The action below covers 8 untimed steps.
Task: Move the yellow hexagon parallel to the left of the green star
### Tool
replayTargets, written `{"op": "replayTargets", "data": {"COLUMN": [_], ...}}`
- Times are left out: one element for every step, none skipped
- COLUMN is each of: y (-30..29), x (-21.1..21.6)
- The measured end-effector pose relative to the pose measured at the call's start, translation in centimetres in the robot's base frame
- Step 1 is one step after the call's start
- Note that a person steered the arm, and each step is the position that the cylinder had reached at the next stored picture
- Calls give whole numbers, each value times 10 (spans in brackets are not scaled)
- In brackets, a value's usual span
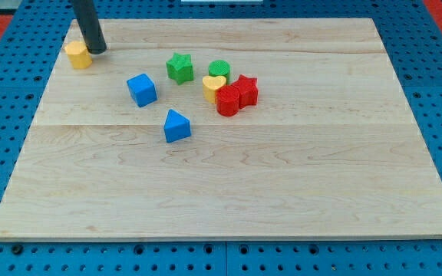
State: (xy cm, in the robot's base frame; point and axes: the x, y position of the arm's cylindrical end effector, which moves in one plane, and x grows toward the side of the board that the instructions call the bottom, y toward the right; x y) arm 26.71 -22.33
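Note:
The yellow hexagon [77,55] lies near the board's top left corner. My tip [97,50] touches or nearly touches its right side. The green star [179,67] lies well to the right of the hexagon, a little lower in the view. The rod rises from the tip to the view's top edge.
A blue cube [141,90] and a blue triangular block [176,126] lie below and between hexagon and star. Right of the star sits a cluster: green cylinder [219,70], yellow heart [213,87], red cylinder-like block [228,100], red star [245,90]. The wooden board [282,192] ends close to the hexagon's left.

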Motion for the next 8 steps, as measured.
{"op": "replayTargets", "data": {"y": [31,-34,-44,-27,-78,-54,-2,-14], "x": [-59,-76,-49,-10,6,20,27,40]}}
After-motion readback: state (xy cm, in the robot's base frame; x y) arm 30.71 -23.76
